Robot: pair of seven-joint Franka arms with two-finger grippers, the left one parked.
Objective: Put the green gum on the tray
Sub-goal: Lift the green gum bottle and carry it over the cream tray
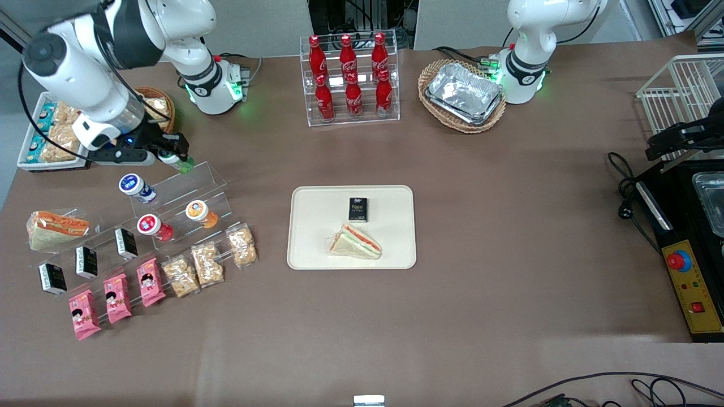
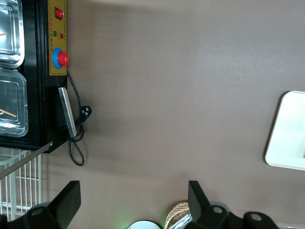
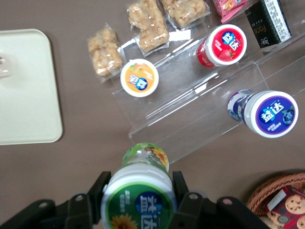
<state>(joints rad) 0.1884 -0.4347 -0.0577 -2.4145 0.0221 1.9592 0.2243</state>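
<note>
My right gripper (image 1: pixel 172 157) is shut on the green gum (image 1: pixel 180 164), a small bottle with a translucent green body and a white-rimmed green lid, held over the top step of the clear stand. In the right wrist view the gum (image 3: pixel 140 186) sits between the two black fingers (image 3: pixel 97 191), its lid facing the camera, and the gripper (image 3: pixel 139 191) grips just under the lid. The cream tray (image 1: pixel 352 227) lies in the middle of the table with a black pack and a sandwich on it; its corner shows in the right wrist view (image 3: pixel 28 95).
The clear stepped stand (image 1: pixel 186 198) holds blue (image 1: pixel 137 188), red (image 1: pixel 154 227) and orange (image 1: pixel 201 213) gum bottles, black packs, pink snacks and crackers. A cola rack (image 1: pixel 350 79) and a foil-tray basket (image 1: pixel 462 95) stand farther from the camera. A snack tray (image 1: pixel 48 135) is under the arm.
</note>
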